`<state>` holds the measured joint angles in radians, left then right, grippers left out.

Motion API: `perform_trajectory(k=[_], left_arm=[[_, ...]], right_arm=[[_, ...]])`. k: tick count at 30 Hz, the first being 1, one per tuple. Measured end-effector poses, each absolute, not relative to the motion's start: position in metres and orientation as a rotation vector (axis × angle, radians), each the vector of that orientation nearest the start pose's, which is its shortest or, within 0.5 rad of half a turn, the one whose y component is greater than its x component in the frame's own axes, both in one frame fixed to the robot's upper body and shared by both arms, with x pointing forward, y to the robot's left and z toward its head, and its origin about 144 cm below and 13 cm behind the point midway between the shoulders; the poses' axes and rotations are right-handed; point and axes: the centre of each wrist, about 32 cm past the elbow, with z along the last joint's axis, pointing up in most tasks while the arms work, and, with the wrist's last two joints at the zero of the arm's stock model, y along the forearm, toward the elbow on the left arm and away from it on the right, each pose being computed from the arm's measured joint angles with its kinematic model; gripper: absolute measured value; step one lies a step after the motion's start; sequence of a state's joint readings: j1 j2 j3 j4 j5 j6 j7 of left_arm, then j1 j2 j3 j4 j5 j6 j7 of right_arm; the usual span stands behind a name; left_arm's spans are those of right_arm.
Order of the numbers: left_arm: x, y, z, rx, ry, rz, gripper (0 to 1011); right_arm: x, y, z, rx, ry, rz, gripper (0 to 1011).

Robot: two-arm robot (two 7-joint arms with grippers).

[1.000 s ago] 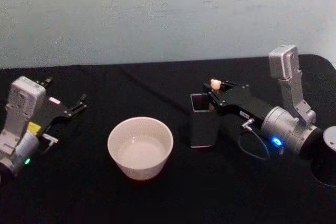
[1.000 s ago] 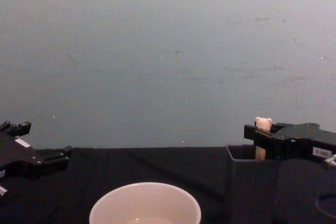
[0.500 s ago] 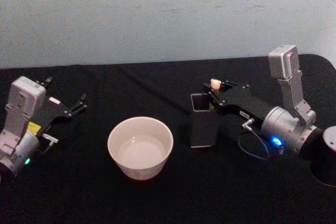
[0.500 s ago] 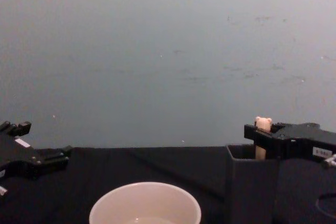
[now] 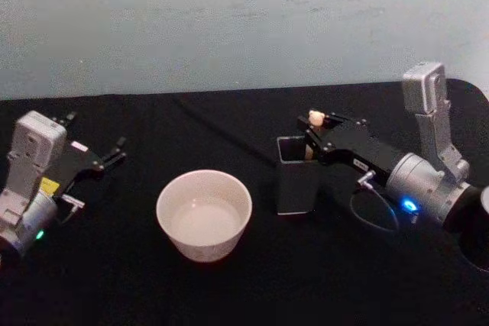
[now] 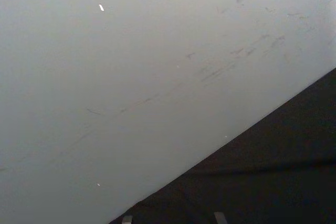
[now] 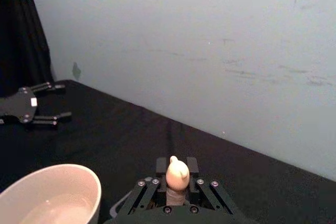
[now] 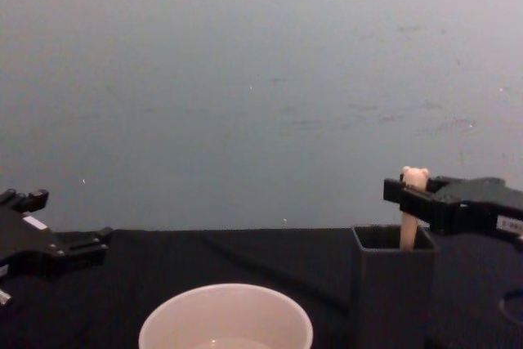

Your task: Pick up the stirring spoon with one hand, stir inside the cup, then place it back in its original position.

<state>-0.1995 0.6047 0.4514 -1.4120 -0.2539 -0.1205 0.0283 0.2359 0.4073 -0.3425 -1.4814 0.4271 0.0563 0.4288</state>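
The stirring spoon (image 8: 408, 233) was clamped by the right gripper (image 8: 409, 199), its lower end inside the dark grey holder (image 8: 391, 300); the cup (image 5: 204, 252) was judged unstirred, and the left gripper (image 5: 96, 137) was parked open at far left.

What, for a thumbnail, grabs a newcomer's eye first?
The right gripper is clamped on the cream-handled spoon with a tiny bear head, standing in the tall dark grey square holder, right of centre. Then the wide round cream-white cup at centre; the left gripper hangs open, far left.
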Motion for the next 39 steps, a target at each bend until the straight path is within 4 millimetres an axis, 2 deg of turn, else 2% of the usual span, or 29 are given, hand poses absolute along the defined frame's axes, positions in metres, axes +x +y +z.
perform_trajectory(k=[39], left_arm=[[0.489,0.31,1.14,0.304,-0.285,1.248,1001]], right_arm=[[0.502,-0.262,1.221,0.036,-0.002,-0.844,216]])
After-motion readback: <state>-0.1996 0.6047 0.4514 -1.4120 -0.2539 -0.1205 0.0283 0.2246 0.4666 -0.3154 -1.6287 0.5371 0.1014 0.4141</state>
